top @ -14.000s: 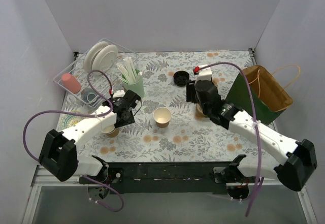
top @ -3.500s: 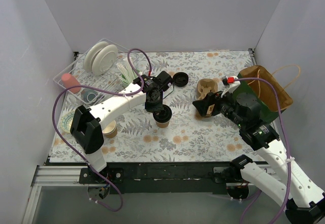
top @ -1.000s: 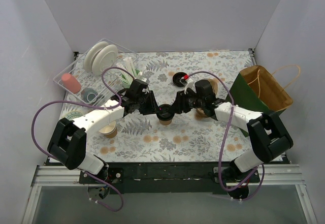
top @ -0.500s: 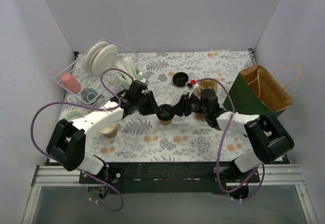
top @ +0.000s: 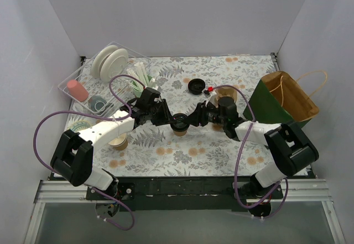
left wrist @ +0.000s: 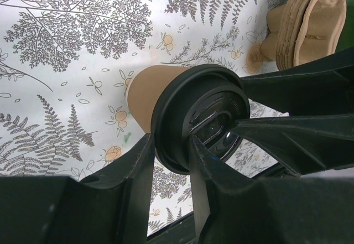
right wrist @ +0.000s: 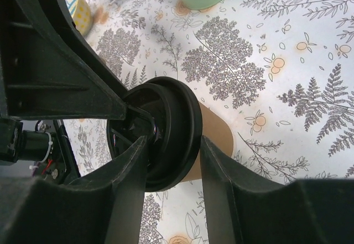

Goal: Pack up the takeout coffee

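The cup (left wrist: 145, 95) stood lidded on the counter (top: 193, 151) between both arms, well apart from the bag (top: 290, 97). My left tool (left wrist: 171, 141) was nearly closed, pinching the rim of the lid (left wrist: 193, 111). My right tool (right wrist: 172, 141) straddled the lid, and I couldn't tell whether it gripped. Lidding looked done; carrying and bagging remained.

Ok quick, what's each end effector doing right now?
Left end effector: closed on the black round plastic lid of the small kraft-brown paper cup.
Right end effector: partly open around the same lid, opposite side.
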`<state>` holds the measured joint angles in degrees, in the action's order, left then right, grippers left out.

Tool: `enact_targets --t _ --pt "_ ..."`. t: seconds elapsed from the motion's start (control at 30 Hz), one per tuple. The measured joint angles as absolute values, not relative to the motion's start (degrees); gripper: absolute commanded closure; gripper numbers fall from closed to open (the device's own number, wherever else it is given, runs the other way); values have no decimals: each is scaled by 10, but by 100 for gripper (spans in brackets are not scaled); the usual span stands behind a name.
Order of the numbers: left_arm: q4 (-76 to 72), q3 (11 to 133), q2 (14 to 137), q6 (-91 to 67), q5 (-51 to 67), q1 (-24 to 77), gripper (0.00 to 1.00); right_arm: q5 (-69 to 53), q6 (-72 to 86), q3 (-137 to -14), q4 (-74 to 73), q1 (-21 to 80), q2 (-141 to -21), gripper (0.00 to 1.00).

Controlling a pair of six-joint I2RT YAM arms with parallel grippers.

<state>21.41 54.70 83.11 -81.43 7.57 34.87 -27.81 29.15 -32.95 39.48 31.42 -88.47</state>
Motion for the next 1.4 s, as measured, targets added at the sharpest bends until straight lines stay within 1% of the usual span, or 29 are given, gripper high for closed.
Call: enact_targets --t 0.2,0.4,0.6,0.77,0.87,0.97,1.0,1.13,1.27,1.4 --pt "213 547 832 -814 77 349 75 -250 256 -397 225 324 -853 52" --pt "206 547 836 -814 82 348 75 -237 232 -445 129 329 -853 54" --pt "199 548 840 -816 85 346 75 -211 221 -467 95 340 -860 56" --pt "186 537 837 -825 85 344 75 -162 227 -445 129 357 -859 59" --pt "179 532 834 -829 85 343 75 -143 237 -425 163 363 -853 58" --pt "176 531 834 -829 85 343 74 -135 239 -422 167 366 -845 52" --pt "176 531 834 -829 85 343 74 -134 238 -423 164 367 -841 48" --pt "176 532 834 -825 86 343 74 -127 224 -454 103 369 -835 41" --pt "177 536 837 -819 87 343 74 -128 208 -496 27 370 -838 40" --pt "177 544 846 -818 95 343 74 -128 192 -547 -34 372 -853 42"
